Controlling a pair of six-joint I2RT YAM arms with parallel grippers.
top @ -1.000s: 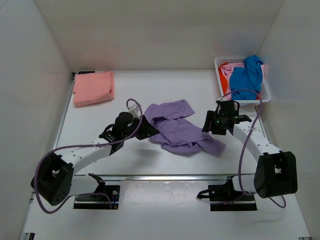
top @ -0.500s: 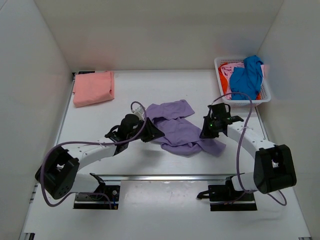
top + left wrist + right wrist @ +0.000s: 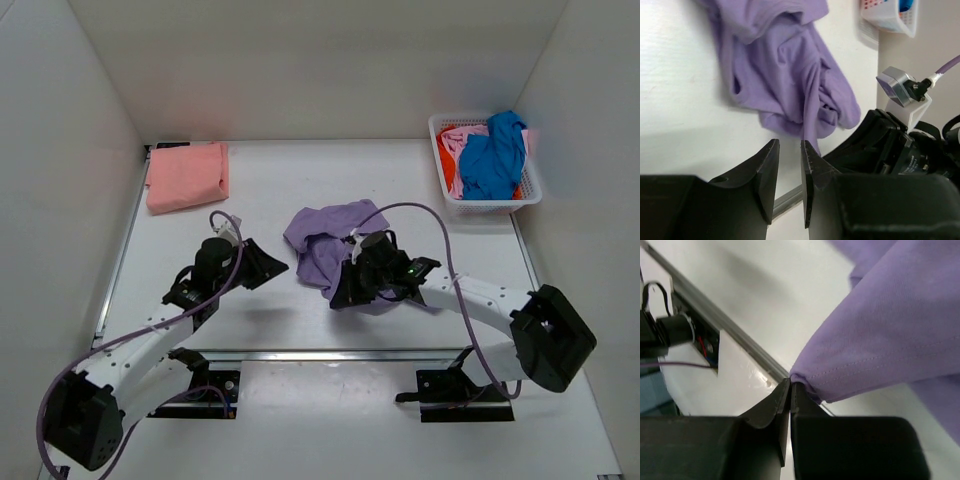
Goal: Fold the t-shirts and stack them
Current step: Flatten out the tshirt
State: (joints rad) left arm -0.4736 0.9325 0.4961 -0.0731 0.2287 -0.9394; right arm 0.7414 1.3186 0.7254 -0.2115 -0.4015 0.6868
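A crumpled lavender-purple t-shirt [image 3: 325, 232] lies mid-table, one part pulled over itself toward the left. My right gripper [image 3: 338, 298] is shut on the hem of this shirt [image 3: 890, 330], pinched at the jaw tips [image 3: 791, 382]. My left gripper [image 3: 281, 266] hovers just left of the shirt, apart from it. In the left wrist view its fingers [image 3: 767, 170] stand slightly open with nothing between them, and the shirt [image 3: 785, 70] lies beyond them. A folded salmon-pink t-shirt [image 3: 187, 175] rests at the back left. Blue [image 3: 492, 155], orange-red [image 3: 446, 150] and pink [image 3: 476, 130] t-shirts fill the basket.
The white lattice basket [image 3: 482, 207] stands at the back right by the wall. A metal rail [image 3: 330, 353] runs along the table's near edge. White walls close in the left, back and right sides. The right arm's black body [image 3: 890, 150] sits close to my left gripper.
My right gripper shut on the lavender shirt's near edge and lifted it. My left arm drew back to the left, away from the cloth.
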